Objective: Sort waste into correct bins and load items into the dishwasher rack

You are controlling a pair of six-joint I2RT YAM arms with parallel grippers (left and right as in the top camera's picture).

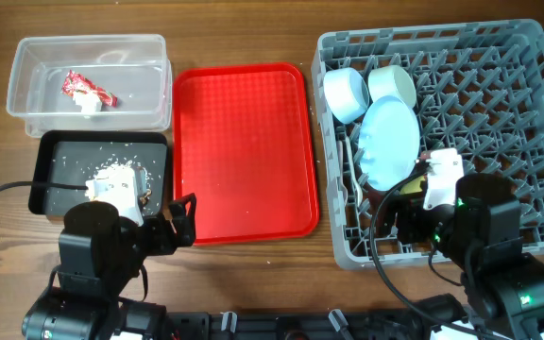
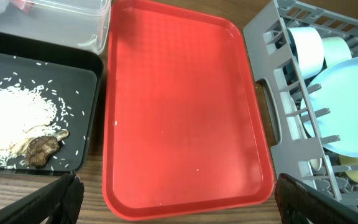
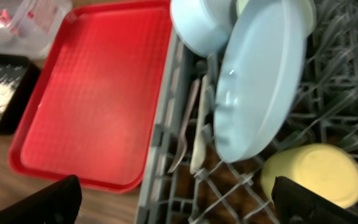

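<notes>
The grey dishwasher rack (image 1: pixel 536 94) holds the light blue bowl (image 1: pixel 346 93), the pale green bowl (image 1: pixel 392 83) and the light blue plate (image 1: pixel 390 142) on edge. The right wrist view shows the white fork (image 3: pixel 184 134) and spoon (image 3: pixel 201 140) beside the plate, and the yellow cup (image 3: pixel 312 174). The red-and-white wrapper (image 1: pixel 88 90) lies in the clear tub (image 1: pixel 26 57). Rice-like scraps (image 2: pixel 11 118) and a brown bit (image 2: pixel 42 149) lie in the black tray (image 1: pixel 55 151). My left gripper (image 2: pixel 179 202) is open and empty by the red tray's left edge. My right gripper (image 3: pixel 179 199) is open and empty over the rack's near left corner.
The flat red tray (image 1: pixel 244 151) lies between the black tray and the rack, with only a few crumbs on it. The clear tub stands just behind the black tray. Bare wooden table (image 1: pixel 253 28) shows behind the red tray.
</notes>
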